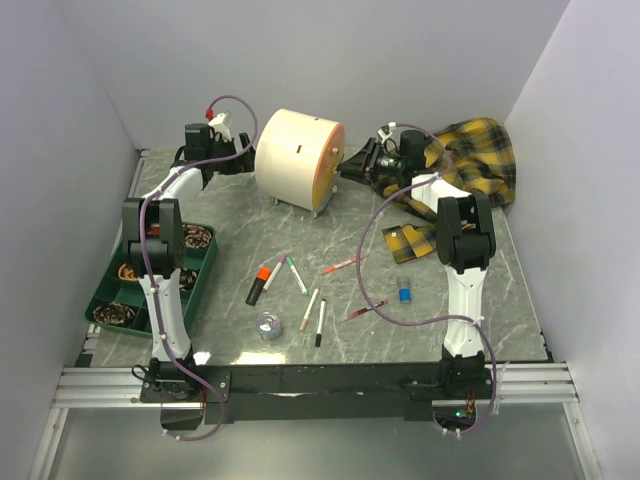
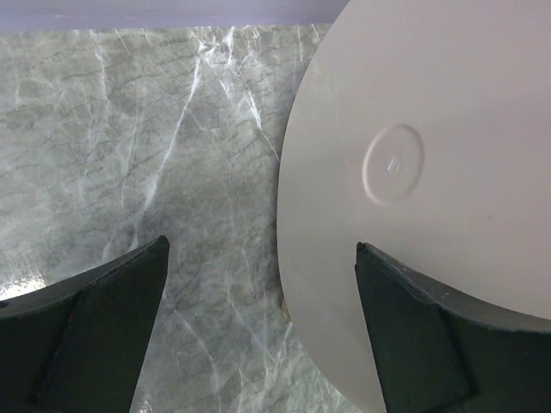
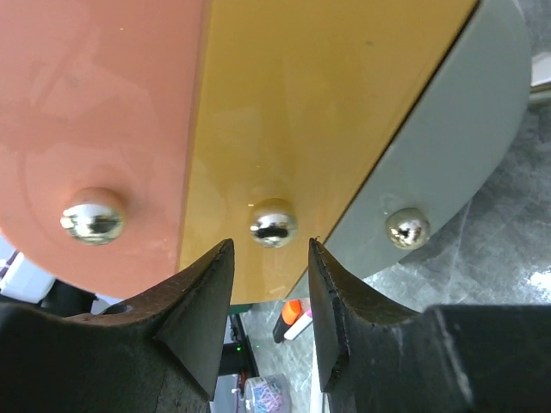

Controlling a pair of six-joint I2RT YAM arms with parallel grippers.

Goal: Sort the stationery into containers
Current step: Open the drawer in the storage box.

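- Nearest the arm bases, in the lower middle of the top view, a clear tub with small coloured things in it is standing on the marble-patterned table (image 1: 230,215). A white pen (image 1: 309,310) and a black-tipped pen (image 1: 320,322) are lying just right of it.
- A little further up, the orange-capped black marker (image 1: 258,285) and a green pen (image 1: 297,277) are lying side by side. A reddish pen (image 1: 343,265) and the blue block (image 1: 404,293) are lying apart to the right.
- At the left edge, a green tray (image 1: 200,285) is sitting beside the left arm.
- In the upper middle, the cream cabinet (image 1: 295,150) is standing on the table, its drawers facing right.
- In the right wrist view, the right gripper (image 3: 269,258) is holding its jaws partly apart, 1 finger on each side of the middle knob (image 3: 274,222) of the yellow drawer (image 3: 327,103). A gap is showing on both sides of the knob, so nothing is being gripped.
- The orange drawer (image 3: 95,95) is filling the left of that view.
- In the left wrist view, the left gripper (image 2: 262,244) is spreading its jaws wide and empty at the cabinet's flat cream back.
- Farthest, at upper right of the top view, the yellow plaid cloth (image 1: 480,160) is lying crumpled.
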